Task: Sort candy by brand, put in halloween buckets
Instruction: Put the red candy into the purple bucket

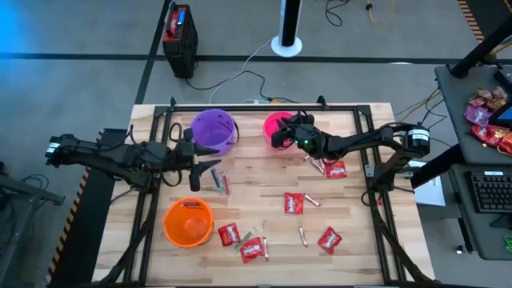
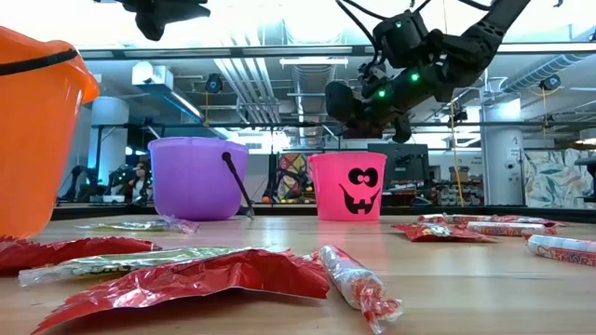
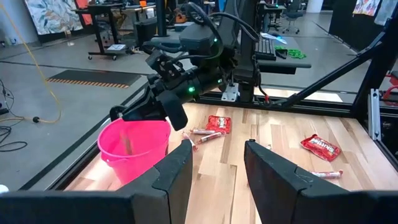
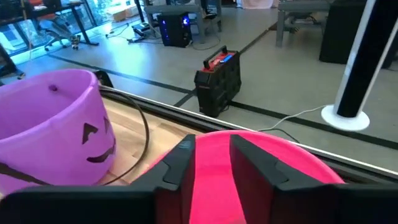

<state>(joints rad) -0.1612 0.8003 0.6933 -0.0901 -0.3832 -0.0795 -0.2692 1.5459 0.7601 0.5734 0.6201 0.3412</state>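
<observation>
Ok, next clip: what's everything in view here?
purple bucket: one, back of table, left of centre
pink bucket: one, back of table, centre
orange bucket: one, front left
red packets: five, loose on table's centre and right
stick candies: several, thin, among the packets
table: one, light wood
black case: one, floor behind table
candy bags: pile, red and purple, side desk
left arm: dark, beside purple bucket, jaws open, empty
right arm: dark, jaws open above pink bucket
</observation>
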